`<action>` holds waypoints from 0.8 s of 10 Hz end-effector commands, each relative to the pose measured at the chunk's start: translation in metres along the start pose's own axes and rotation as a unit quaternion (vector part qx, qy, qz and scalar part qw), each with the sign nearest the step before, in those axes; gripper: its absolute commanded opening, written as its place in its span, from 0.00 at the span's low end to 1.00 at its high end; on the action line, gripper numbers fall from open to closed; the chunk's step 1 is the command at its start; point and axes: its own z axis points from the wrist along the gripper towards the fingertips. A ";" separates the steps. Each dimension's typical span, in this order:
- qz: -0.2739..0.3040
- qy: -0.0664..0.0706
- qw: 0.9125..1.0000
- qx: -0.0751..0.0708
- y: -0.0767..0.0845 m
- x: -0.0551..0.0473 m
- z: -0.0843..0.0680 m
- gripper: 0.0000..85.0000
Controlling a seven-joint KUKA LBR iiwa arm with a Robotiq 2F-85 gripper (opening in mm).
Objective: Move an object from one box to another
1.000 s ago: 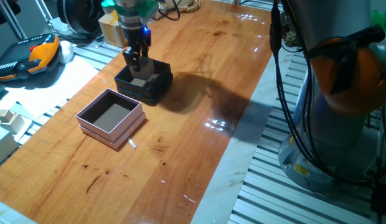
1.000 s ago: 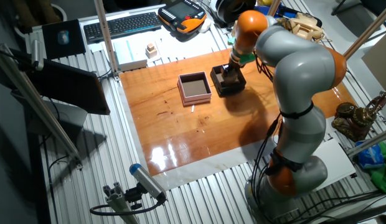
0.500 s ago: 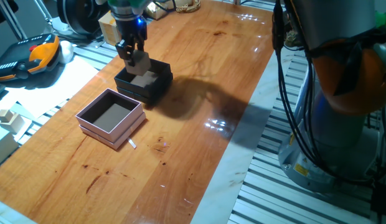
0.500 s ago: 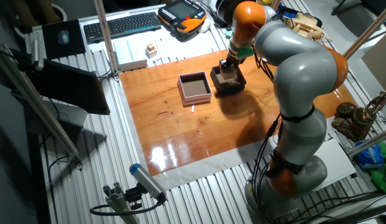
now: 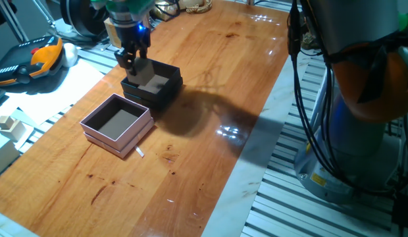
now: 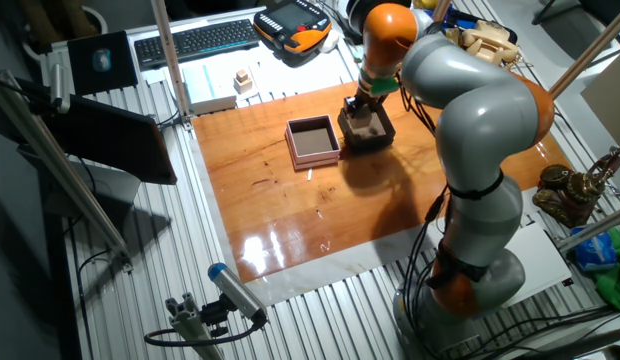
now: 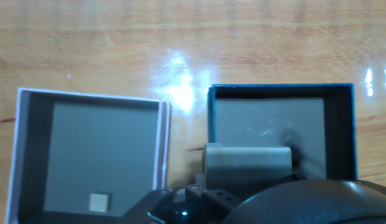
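My gripper (image 5: 133,60) is shut on the small pale beige cube (image 7: 246,163) and holds it above the left part of the black box (image 5: 166,92). From the other side, the gripper (image 6: 358,103) hangs over the black box (image 6: 382,138). In the hand view the cube sits close to the camera over the black box's (image 7: 280,92) near left corner. The pink box (image 5: 118,140) stands right beside the black one, also in the other fixed view (image 6: 312,160) and the hand view (image 7: 93,94). A small pale square (image 7: 99,201) shows on its floor; I cannot tell what it is.
A pair of pale wooden blocks (image 5: 6,123) sits off the table to the left, also in the other fixed view (image 6: 242,78). An orange-black pendant (image 5: 34,58) and a keyboard (image 6: 195,40) lie beyond the table edge. A small white scrap (image 5: 139,152) lies by the pink box.
The gripper closed on the cube inside the black box, lifted it out, and has moved toward the box's left rim, on the pink box's side.
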 end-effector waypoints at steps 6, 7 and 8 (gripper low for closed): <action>0.014 0.005 1.000 -0.008 0.025 0.012 0.007 0.00; 0.015 0.002 1.000 -0.005 0.025 0.012 0.007 0.00; 0.011 -0.001 1.000 0.000 0.025 0.012 0.007 0.00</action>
